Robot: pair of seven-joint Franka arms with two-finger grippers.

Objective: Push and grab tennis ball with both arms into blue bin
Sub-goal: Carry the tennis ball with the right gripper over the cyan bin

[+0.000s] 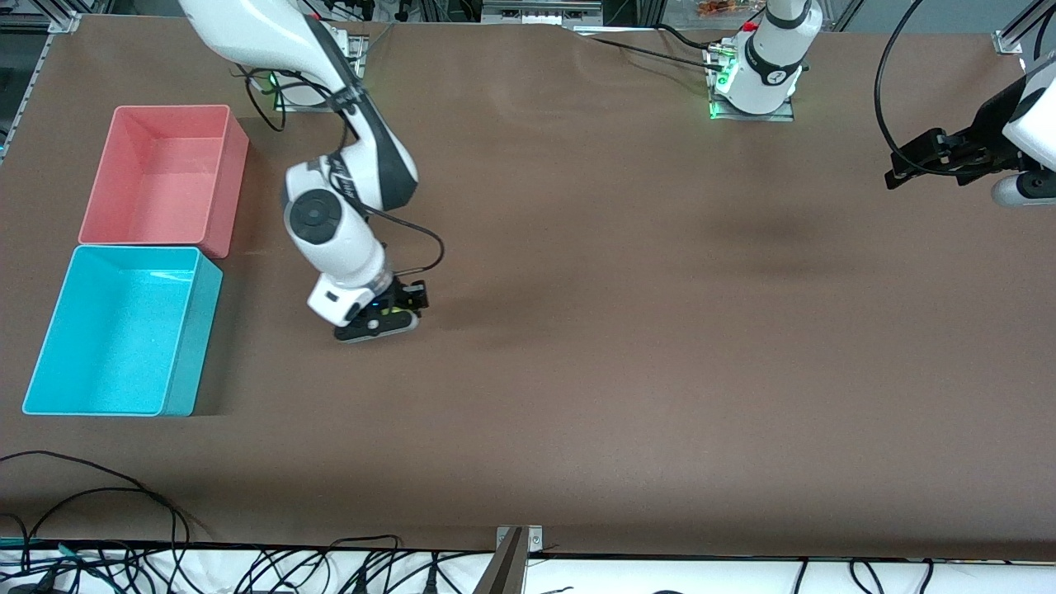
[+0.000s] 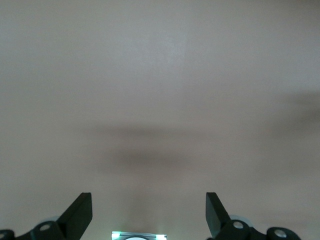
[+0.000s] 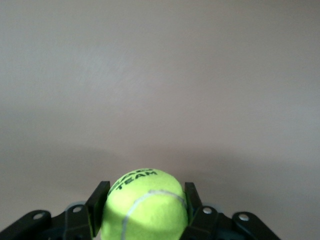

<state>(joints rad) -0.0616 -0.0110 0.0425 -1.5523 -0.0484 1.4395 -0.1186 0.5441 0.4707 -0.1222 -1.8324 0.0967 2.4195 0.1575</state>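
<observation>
right wrist view: one tennis ball (image 3: 145, 202) in right claw (image 1: 394, 312), left claw (image 2: 149, 216) wide; front view: two bins

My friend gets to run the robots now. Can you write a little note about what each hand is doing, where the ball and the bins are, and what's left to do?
Right gripper: shut on the tennis ball, up above the table, beside the blue bin.
Left gripper: open and holding nothing, waiting in the air at the left arm's end of the table.
Blue bin: at the right arm's end, with nothing seen in it, nearer the front camera than the pink-red bin that it sits beside.
Done: the ball is grabbed.
Left: carry it over the blue bin and let go.
</observation>
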